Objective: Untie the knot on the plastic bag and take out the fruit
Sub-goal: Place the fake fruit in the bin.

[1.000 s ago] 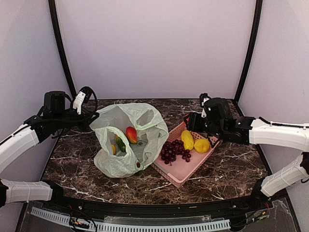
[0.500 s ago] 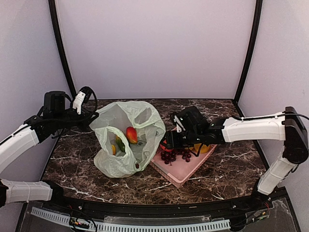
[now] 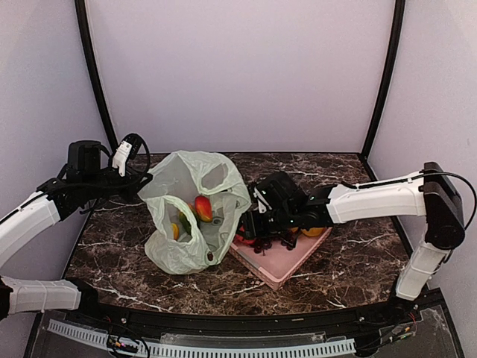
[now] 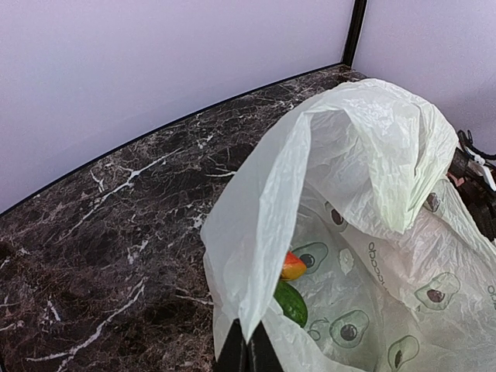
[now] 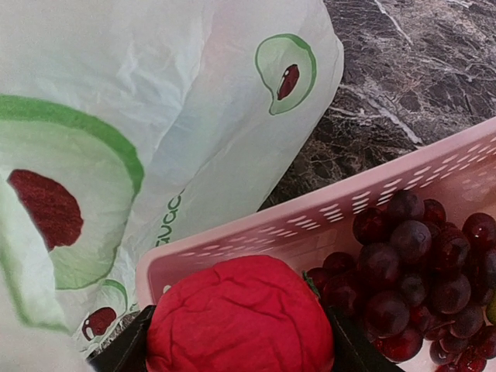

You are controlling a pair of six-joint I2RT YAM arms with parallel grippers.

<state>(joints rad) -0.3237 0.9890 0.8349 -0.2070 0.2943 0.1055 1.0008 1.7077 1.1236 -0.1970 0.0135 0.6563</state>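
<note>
The plastic bag (image 3: 190,216) stands open on the table, pale green with avocado prints (image 4: 349,155). My left gripper (image 3: 141,179) is shut on the bag's left rim and holds it up (image 4: 248,353). Inside the bag lie a red-green mango (image 3: 203,207), a green fruit (image 4: 291,302) and a yellow piece (image 3: 175,231). My right gripper (image 3: 250,227) is shut on a wrinkled red fruit (image 5: 240,318), just over the left corner of the pink basket (image 5: 310,225), close beside the bag (image 5: 116,116). The knot is out of view.
The pink basket (image 3: 279,261) sits right of the bag and holds dark purple grapes (image 5: 411,263) and a yellow fruit (image 3: 313,231). My right arm lies across the basket. Dark marble table (image 3: 350,261) runs to the walls behind.
My right gripper has swept left across the basket, from its far right side to its left corner by the bag, carrying the red fruit. The left arm has stayed still.
</note>
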